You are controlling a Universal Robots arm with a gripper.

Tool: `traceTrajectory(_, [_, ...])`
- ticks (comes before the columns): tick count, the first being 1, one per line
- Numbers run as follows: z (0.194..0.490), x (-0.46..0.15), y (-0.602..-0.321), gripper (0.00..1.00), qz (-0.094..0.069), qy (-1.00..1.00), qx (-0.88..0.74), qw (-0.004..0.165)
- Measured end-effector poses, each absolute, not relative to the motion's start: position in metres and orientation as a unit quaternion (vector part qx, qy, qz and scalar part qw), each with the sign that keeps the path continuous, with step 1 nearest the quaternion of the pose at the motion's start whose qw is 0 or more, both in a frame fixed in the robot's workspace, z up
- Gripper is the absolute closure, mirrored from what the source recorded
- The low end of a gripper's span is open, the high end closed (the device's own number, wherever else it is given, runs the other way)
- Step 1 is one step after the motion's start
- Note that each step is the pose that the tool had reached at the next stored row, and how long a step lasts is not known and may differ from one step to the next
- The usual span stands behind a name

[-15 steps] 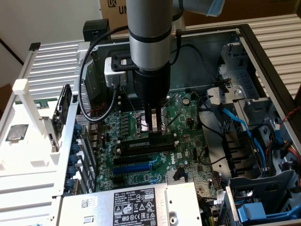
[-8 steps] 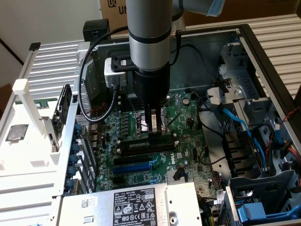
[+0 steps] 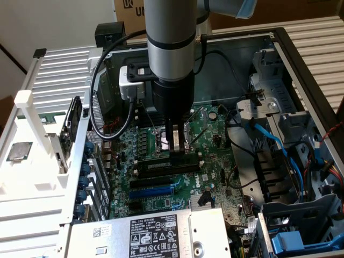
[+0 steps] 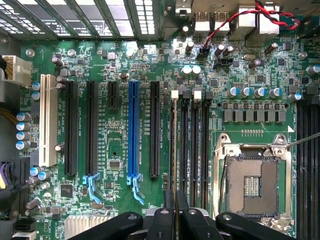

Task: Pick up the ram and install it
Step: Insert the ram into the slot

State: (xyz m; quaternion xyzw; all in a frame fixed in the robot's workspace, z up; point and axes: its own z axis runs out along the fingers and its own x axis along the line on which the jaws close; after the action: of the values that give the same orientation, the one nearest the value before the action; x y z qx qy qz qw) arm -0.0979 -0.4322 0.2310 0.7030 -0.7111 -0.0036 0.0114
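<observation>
— Where was the ram at that moment?

— On edge over the motherboard, in line with the memory slots. In the exterior view it was at about 6 o'clock from the gripper. The blue slot lay at 6 o'clock from the ram, with one black slot between them.

— And the jaws?

— Nearly together, with only a sliver of gap, and the ram's top edge ran through that gap. I judged that the fingers were pinching it near the middle of its length.

— Why the middle?

— Probably so that a downward push would load both ends evenly. It stood upright because the contact edge has to meet the slot squarely.

— Was it seated?

— I couldn't tell. A white clip showed at one end of that slot, but it wasn't clear whether it had latched.

— Was anything close by?

— The open processor socket sat just past the neighbouring slots, roughly 12 o'clock from the ram in the exterior view. That made a narrow, upright hold sensible there.
</observation>
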Motion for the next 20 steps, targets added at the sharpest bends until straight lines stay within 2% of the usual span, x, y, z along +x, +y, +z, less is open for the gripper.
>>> traceTrajectory(16, [0.2268, -0.0979, -0.4322, 0.87, -0.003, -0.711, 0.703, 0.011])
traceTrajectory(18, [0.2268, -0.0979, -0.4322, 0.86, -0.003, -0.711, 0.703, 0.011])
traceTrajectory(19, [0.2268, -0.0979, -0.4322, 0.79, -0.003, -0.711, 0.703, 0.011])
traceTrajectory(20, [0.2268, -0.0979, -0.4322, 0.79, -0.003, -0.711, 0.703, 0.011])
